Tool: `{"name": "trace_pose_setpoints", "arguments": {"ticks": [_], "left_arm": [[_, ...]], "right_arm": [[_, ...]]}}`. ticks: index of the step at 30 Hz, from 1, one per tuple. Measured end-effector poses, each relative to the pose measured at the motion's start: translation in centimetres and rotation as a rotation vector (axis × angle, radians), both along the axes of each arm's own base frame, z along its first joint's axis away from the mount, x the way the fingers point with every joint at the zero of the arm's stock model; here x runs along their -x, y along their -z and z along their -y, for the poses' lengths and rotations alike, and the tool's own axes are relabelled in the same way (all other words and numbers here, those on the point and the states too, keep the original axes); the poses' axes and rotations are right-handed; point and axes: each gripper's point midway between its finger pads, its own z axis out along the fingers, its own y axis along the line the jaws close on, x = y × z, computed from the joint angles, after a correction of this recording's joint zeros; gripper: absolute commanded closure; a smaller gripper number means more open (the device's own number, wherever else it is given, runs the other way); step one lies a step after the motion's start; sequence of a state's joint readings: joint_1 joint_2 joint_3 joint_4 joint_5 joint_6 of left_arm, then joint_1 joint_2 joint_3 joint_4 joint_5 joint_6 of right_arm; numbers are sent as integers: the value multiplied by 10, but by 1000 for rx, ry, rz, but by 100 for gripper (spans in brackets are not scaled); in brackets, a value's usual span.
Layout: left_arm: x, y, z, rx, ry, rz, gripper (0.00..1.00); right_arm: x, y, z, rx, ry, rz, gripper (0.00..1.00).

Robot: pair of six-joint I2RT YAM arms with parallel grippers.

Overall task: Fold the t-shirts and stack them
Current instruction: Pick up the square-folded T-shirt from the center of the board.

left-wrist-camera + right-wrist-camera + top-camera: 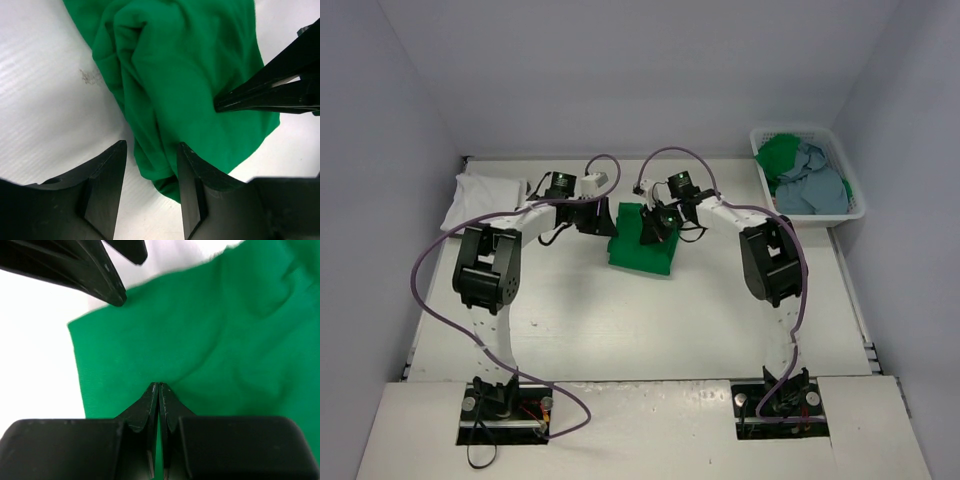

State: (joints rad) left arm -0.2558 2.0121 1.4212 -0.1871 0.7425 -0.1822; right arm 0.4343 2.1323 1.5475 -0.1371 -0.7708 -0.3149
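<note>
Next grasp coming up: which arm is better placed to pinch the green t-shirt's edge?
Left. The left arm has its jaws open with an edge of the green t-shirt between them. The right arm has its jaws shut, tips on the cloth; it would likely have to lift and open first.

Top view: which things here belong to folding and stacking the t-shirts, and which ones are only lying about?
Belong to the job: green t-shirt at the centre, white t-shirt, blue-grey t-shirt, green cloth beside it (probably another shirt), left gripper, right gripper.

Only lying about: white basket holding the last two; purple cables.
</note>
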Motion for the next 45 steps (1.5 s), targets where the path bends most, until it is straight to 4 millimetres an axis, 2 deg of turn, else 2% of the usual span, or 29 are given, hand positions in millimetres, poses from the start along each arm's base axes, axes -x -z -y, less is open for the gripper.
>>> {"name": "trace_pose_setpoints", "arguments": {"ticks": [4,8,10,11,12,24,31,36,38,39,40,41,42,44,45], "left_arm": [[6,18,3,18,3,-60,58],[10,33,8,45,12,-112,51],[11,30,10,65,17,-117,47],[11,30,11,71,19,-117,41],[10,29,13,81,21,-117,39],[2,23,26,279,48,-172,35],[2,22,34,344,65,-205,35],[4,22,48,360,91,-207,35],[6,22,57,359,107,-200,39],[8,22,62,357,114,-199,48],[10,23,67,355,123,-198,48],[11,25,73,346,128,-194,52],[12,27,78,343,132,-195,60],[14,32,85,333,134,-197,68],[15,34,86,331,134,-199,81]], "right_arm": [[10,17,4,24,-5,-33,100],[12,21,6,32,-15,-30,100],[12,22,7,34,-19,-26,100],[13,23,7,34,-21,-25,100],[13,23,7,35,-23,-24,100],[14,24,7,38,-40,-10,100],[14,24,7,36,-50,-3,100],[15,24,7,35,-58,-3,100],[16,24,7,35,-58,-6,100],[16,25,7,36,-58,-8,100],[16,25,7,36,-59,-8,100],[17,25,7,38,-59,-11,100],[18,25,8,39,-59,-15,100],[20,27,10,42,-58,-32,100],[21,27,11,40,-59,-38,100]]}}
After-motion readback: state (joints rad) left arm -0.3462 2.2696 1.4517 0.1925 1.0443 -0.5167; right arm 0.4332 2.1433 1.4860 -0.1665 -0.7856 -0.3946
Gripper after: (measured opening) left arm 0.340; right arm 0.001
